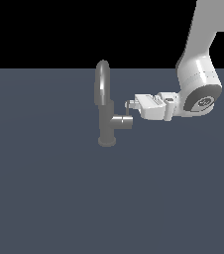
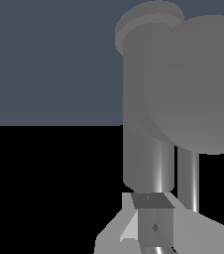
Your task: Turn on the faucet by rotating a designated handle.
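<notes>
Small grey metal faucet upright on dark floor; thin grey rod handle at its side stub — white gripper level, seemingly clenched on it, ready to rotate.

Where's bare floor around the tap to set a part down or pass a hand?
Free: the dark grey-blue floor toward the exterior view's left of the small grey metal gooseneck faucet, and the whole stretch in front of its base. Crowded: the faucet's right, where the white pincer sits at the thin grey rod handle.
</notes>
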`<action>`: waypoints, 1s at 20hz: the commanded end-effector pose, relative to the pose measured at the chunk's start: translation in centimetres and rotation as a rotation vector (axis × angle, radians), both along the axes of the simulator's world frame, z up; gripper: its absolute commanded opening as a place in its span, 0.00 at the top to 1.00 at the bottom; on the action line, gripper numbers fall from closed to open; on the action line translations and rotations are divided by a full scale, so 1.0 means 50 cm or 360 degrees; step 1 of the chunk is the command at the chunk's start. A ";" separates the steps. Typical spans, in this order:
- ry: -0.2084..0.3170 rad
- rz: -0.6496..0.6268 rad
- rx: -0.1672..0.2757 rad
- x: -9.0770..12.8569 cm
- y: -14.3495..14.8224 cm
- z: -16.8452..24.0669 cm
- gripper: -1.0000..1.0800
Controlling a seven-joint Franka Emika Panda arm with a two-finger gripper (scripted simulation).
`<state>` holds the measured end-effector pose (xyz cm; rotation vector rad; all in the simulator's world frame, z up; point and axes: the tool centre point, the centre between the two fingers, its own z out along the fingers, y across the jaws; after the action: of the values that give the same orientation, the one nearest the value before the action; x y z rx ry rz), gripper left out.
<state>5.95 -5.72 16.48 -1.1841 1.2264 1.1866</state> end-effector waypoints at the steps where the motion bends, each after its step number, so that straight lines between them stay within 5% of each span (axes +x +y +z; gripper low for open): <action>1: 0.0000 0.0000 0.0000 -0.013 0.000 0.003 1.00; 20: -0.0002 -0.0002 -0.0001 -0.108 0.005 -0.020 1.00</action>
<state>1.73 -5.41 16.37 -1.1937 1.2188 1.1664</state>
